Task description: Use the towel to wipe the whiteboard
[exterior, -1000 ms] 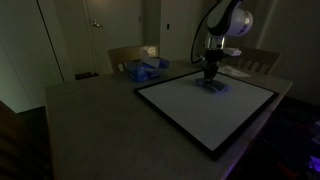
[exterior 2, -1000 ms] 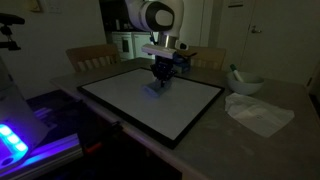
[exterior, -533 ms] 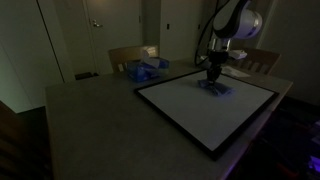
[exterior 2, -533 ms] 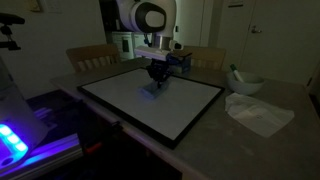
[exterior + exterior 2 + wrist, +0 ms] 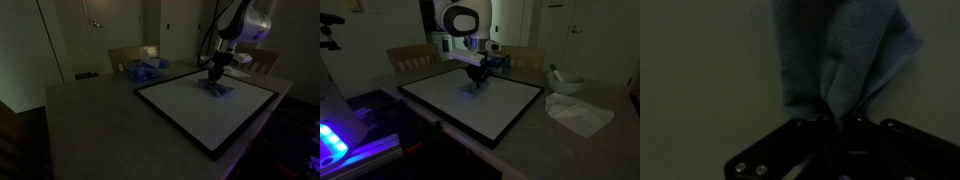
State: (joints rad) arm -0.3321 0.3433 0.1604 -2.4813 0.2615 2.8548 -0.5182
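Observation:
A whiteboard [image 5: 200, 105] with a dark frame lies flat on the table; it also shows in an exterior view [image 5: 460, 95]. My gripper [image 5: 214, 78] is shut on a blue towel [image 5: 217, 87] and presses it onto the board's far part. In an exterior view the gripper [image 5: 476, 78] holds the towel [image 5: 472, 87] near the board's middle back. In the wrist view the gripper [image 5: 830, 122] pinches the bunched blue towel [image 5: 840, 55], which spreads out over the board surface [image 5: 700, 70].
A blue tissue box lies on the table beyond the board. A white cloth [image 5: 578, 112] and a small bowl [image 5: 565, 83] sit beside the board. Wooden chairs [image 5: 412, 57] stand behind the table. The room is dim.
The gripper has slid the towel a little along the board; the arm has leaned rightward in one exterior view.

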